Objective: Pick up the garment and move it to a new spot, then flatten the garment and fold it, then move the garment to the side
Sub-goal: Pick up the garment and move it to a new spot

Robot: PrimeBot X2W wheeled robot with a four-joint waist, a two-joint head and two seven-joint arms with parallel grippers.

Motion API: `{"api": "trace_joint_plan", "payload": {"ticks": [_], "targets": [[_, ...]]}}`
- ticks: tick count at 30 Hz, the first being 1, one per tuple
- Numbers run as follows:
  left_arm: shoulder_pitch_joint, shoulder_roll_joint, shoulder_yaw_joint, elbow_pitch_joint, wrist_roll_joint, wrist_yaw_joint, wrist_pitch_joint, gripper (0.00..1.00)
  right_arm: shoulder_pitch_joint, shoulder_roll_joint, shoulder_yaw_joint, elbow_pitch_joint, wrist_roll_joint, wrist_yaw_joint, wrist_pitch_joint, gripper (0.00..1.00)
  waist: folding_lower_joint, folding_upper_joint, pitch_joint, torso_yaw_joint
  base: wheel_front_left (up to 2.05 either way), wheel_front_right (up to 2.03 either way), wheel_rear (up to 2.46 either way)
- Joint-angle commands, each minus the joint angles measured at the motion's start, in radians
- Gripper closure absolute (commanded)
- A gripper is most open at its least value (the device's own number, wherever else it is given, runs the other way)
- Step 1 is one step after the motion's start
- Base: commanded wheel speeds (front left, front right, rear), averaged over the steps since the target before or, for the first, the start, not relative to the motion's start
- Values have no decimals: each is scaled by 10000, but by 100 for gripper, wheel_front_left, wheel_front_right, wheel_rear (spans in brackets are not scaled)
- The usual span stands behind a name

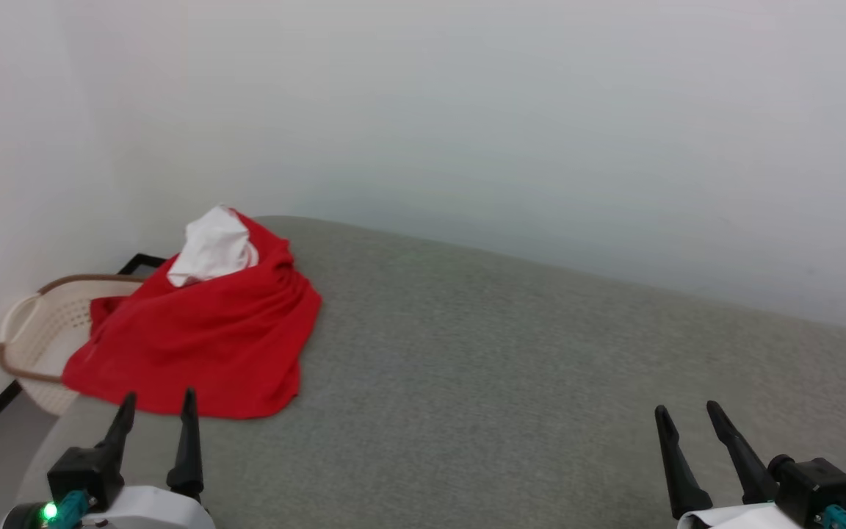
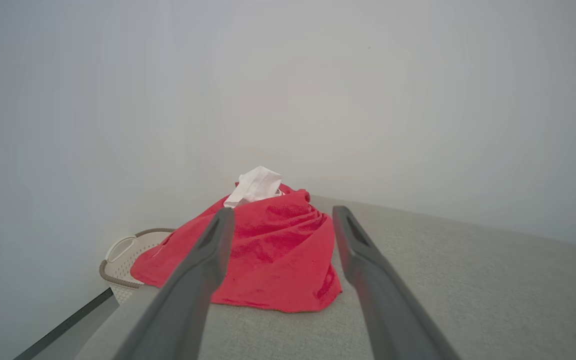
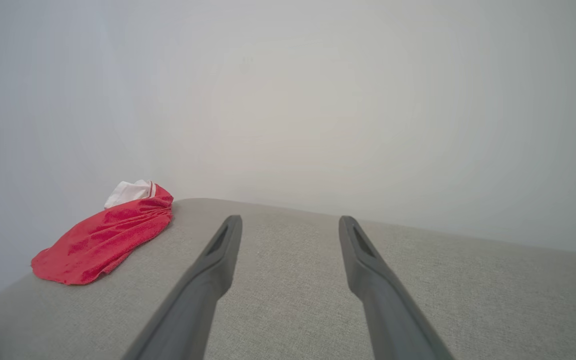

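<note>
garment (image 1: 195, 338) perhaps over surface's (image 1: 504, 367) left edge

The garment (image 1: 203, 338) is soft, matt red cloth with a faintly fuzzy nap and a smoother white part. The desk (image 1: 504, 367) is covered in coarse grey woven fabric. The basket (image 1: 48, 323) is perforated cream plastic. The fingers (image 2: 365, 270) look smooth, matt and dark.
</note>
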Motion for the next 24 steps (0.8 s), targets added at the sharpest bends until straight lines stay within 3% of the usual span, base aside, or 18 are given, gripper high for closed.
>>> {"api": "trace_joint_plan", "payload": {"ticks": [1,13,19,24], "targets": [[-122,44,38,1,91,-27,-29,0,-60,53,68,44,67,4,-48,0,0,0,-83,462,0,0,0],[-795,115,78,517,-347,-51,67,0,-152,-1,201,152,167,4,-74,0,0,0,180,541,0,0,0],[-2134,743,-112,920,-1135,-77,970,0,-269,-209,293,91,144,4,-76,0,0,0,661,74,0,0,0],[-3299,1677,-768,1170,-2191,-76,2435,0,-333,-434,213,-8,119,4,-40,0,0,0,1213,-385,0,0,0]]}}
